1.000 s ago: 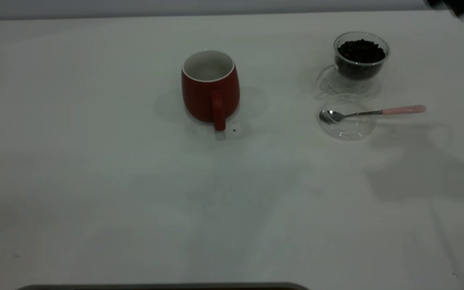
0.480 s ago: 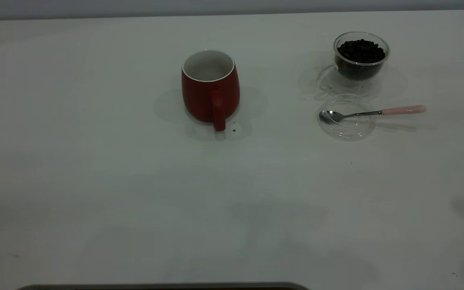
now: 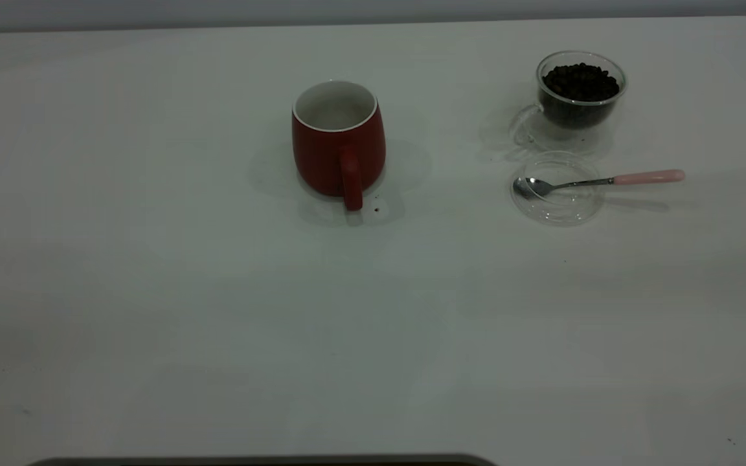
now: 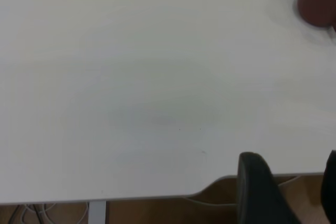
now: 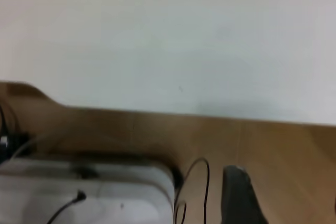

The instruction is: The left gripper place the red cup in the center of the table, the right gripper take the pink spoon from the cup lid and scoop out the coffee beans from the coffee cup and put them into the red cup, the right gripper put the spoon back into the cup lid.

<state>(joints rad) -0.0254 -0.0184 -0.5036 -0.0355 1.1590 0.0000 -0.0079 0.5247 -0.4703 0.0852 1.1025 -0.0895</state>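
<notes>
The white table point(image 3: 153, 291) is carrying one red cup point(image 3: 337, 142) at its centre, and well to its right one coffee cup point(image 3: 580, 90) of coffee beans point(image 3: 580, 81) is sitting just behind one cup lid point(image 3: 557, 204) holding one pink spoon point(image 3: 599, 181), while both grippers are hanging off the table's edge, their grip impossible to tell.

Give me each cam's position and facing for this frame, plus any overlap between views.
Exterior: high, on the arms' side, looks down on the table, the red cup, coffee cup, cup lid and pink spoon; no robot parts.
Left wrist: past the table edge, facing across it; both fingers of the left gripper.
Right wrist: off the table, over the floor; one finger.
Shared: exterior and left wrist both see the red cup.
</notes>
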